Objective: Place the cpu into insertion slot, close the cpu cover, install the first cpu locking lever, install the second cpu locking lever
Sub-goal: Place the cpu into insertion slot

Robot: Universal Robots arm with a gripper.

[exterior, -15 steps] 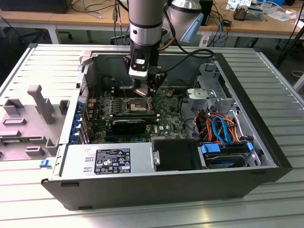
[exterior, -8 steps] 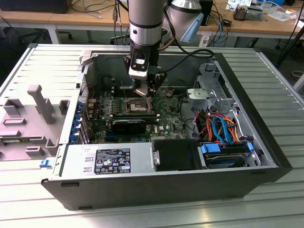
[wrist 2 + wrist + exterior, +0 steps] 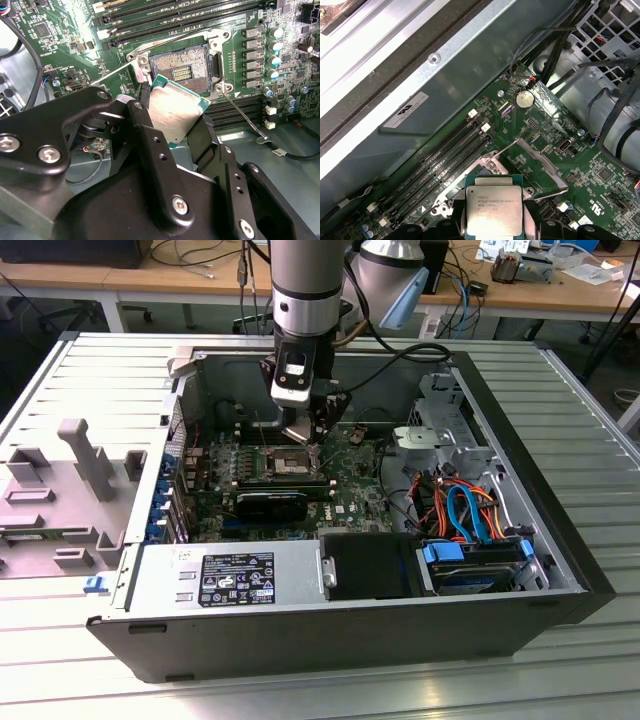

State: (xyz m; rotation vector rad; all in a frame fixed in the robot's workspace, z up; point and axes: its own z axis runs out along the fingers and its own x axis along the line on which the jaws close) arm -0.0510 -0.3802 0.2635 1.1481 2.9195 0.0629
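The open computer case [image 3: 350, 640] lies on the slatted counter [image 3: 100, 370]. The arm [image 3: 305, 290] reaches straight down into it, close to the case's far wall in the exterior view, over the green circuit board [image 3: 355, 490]. The pincer [image 3: 175, 120] clamps the cpu [image 3: 172, 105] by two opposite edges. The cpu is tilted, just above the bare insertion slot [image 3: 182, 67] and not seated.

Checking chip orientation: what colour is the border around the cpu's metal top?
Teal-green on the cpu; clearest in the second wrist view.
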